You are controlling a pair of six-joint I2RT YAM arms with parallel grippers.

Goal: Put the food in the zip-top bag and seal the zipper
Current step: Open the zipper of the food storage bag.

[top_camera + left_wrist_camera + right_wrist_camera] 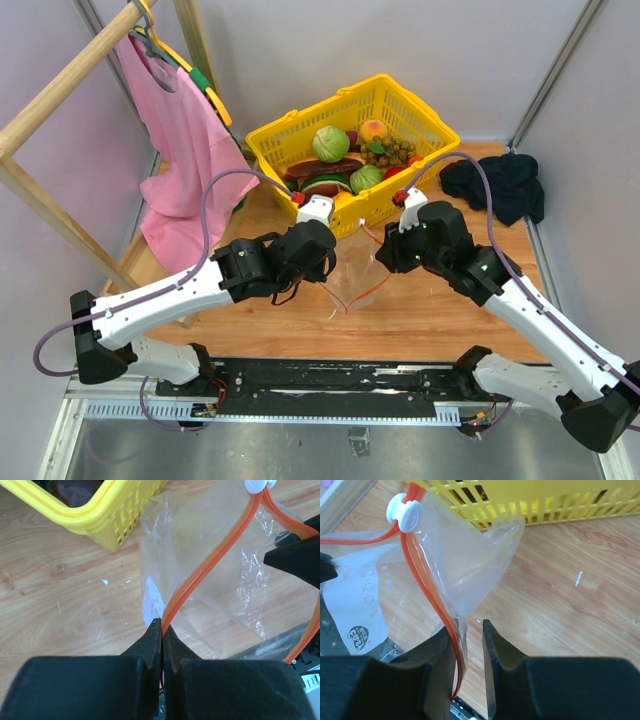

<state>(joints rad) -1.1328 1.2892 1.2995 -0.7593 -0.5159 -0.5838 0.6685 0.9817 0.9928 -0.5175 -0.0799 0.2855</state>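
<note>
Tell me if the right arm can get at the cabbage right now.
Probably yes: the cabbage lies uncovered in the open basket just beyond the right gripper, though the zipper sits between its open jaws.

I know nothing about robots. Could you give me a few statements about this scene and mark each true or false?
1. The left gripper is pinched shut on the bag's orange zipper. True.
2. The food sits inside the clear bag. False: it lies in the yellow basket, and the bag looks empty.
3. The right gripper has its jaws apart, with the zipper strip between them. True.
4. The bag's mouth is sealed. False: its two orange strips spread apart below the white slider.
5. The dark cloth lies in the basket. False: it lies on the table, to the right of the basket.
</note>
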